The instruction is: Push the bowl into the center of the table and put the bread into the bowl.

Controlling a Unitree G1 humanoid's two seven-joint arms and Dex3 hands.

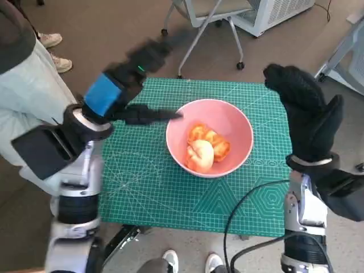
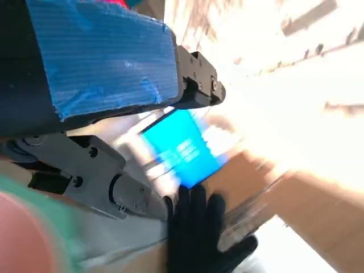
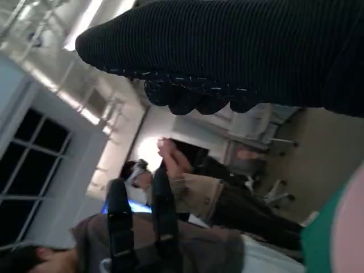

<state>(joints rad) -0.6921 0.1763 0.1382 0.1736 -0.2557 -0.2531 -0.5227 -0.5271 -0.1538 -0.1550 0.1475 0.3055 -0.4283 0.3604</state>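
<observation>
Brown floor (image 1: 114, 34) around the counter, green cutting mat (image 1: 170, 187) on top. Wheeled chair (image 1: 207, 23) behind it, white ribbed unit (image 1: 278, 11) far right. Shoes (image 1: 54, 48) far left, more at near edge. Right wrist view: dark paned window (image 3: 28, 170), bright ceiling strips (image 3: 85, 20), seated people (image 3: 216, 193).

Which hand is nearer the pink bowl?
Left. The left hand is held well higher than the pink bowl rim; the right hand hovers apart, beside it.
</observation>
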